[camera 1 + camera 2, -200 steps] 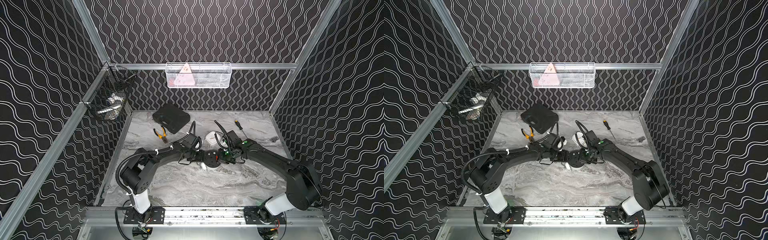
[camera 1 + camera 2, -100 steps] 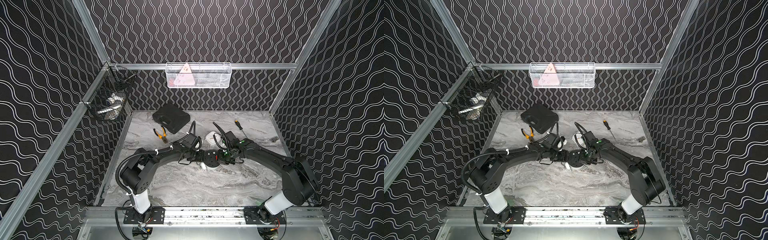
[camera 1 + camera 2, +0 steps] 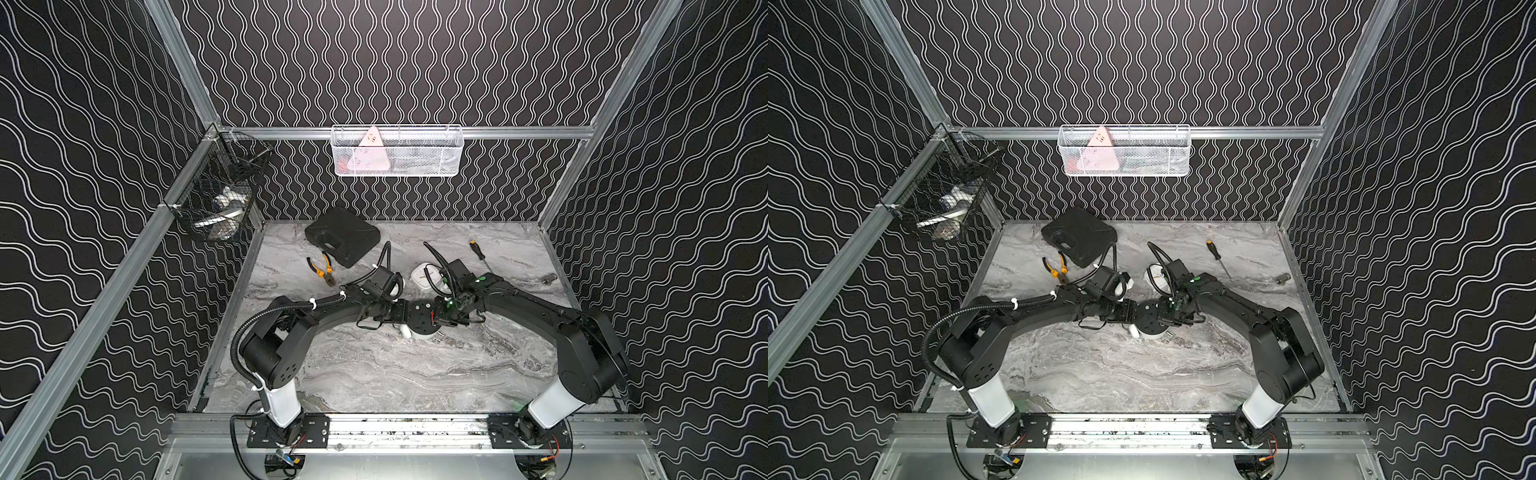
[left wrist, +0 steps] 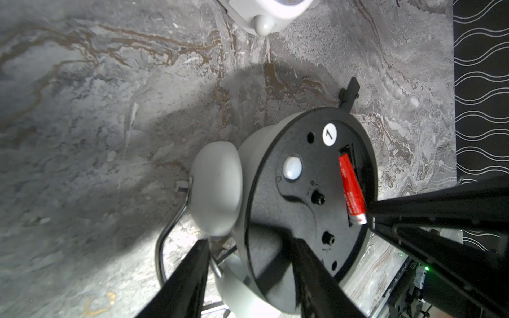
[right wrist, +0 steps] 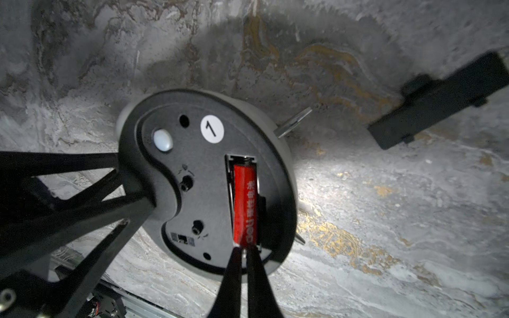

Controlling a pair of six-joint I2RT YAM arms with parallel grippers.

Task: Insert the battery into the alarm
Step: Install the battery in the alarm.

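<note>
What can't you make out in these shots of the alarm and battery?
- Right wrist view: closed tips of the right hand cover the near end of the battery.
- Every view: the alarm lies dial down, face hidden.
- Both top views: battery too small, under the right hand.
- Left wrist view: white object cut off by the frame edge.

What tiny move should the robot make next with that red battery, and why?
Probably the shut right gripper pushes the battery down at its near end. Its far end sits in the slot, the near end seems slightly raised, and the left gripper steadies the alarm.
</note>
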